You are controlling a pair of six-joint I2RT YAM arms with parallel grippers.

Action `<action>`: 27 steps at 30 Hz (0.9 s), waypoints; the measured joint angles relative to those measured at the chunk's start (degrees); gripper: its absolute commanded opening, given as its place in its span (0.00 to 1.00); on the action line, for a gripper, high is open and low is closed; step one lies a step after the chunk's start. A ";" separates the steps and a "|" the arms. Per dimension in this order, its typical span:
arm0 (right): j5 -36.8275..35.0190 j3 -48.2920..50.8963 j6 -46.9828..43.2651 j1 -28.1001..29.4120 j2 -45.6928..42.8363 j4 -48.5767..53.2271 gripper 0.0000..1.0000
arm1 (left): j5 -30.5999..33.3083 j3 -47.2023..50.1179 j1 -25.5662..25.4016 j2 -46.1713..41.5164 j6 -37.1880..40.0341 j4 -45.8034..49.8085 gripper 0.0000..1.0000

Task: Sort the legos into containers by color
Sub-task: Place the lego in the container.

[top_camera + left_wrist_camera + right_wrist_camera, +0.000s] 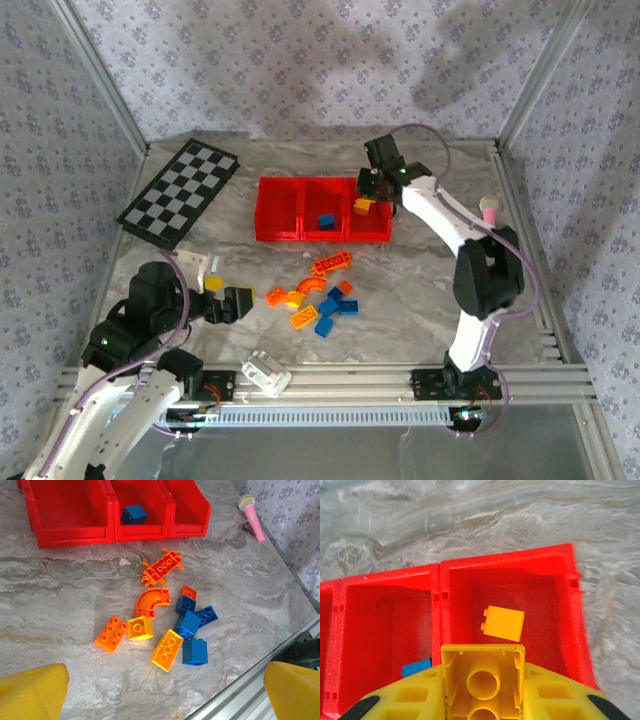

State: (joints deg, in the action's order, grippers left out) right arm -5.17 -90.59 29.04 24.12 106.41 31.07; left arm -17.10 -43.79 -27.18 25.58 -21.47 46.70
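Note:
The red containers (300, 184) stand at mid-table. My right gripper (482, 692) hangs over the right compartment (560, 605), shut on a yellow lego (482, 677) whose hollow underside faces the camera. A second yellow lego (503, 623) lies in that compartment, and a blue one (416, 668) lies in the middle compartment. The loose legos (167, 625), orange, yellow and blue, lie in a cluster in front of the containers, with a curved orange piece (151, 602) among them. My left gripper (162, 695) is open just short of the cluster, with nothing between its fingers (32, 690).
A black-and-white checkerboard (178, 192) lies at the back left. A pink toy microphone (251, 516) lies right of the containers. A white block (266, 372) sits on the metal rails (380, 380) at the near edge. The left compartment (65, 505) holds nothing.

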 measured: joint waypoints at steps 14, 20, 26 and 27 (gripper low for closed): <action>2.10 -0.20 -2.51 0.00 8.04 4.04 0.41 | 0.85 0.13 0.00 0.02 0.00 -0.17 1.00; 2.23 0.83 -2.27 0.00 8.04 4.09 0.47 | 0.85 0.13 0.00 0.02 0.00 -0.20 1.00; 2.21 0.83 -2.08 0.02 8.02 4.13 0.49 | 0.85 0.13 0.00 0.02 0.00 -0.20 1.00; 2.19 0.83 -2.03 0.11 8.00 4.20 0.49 | 0.85 0.13 0.00 0.02 0.00 -0.20 1.00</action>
State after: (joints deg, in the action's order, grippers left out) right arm -2.98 -89.76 27.00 24.23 114.41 35.27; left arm -16.25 -43.66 -27.18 25.61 -21.47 46.50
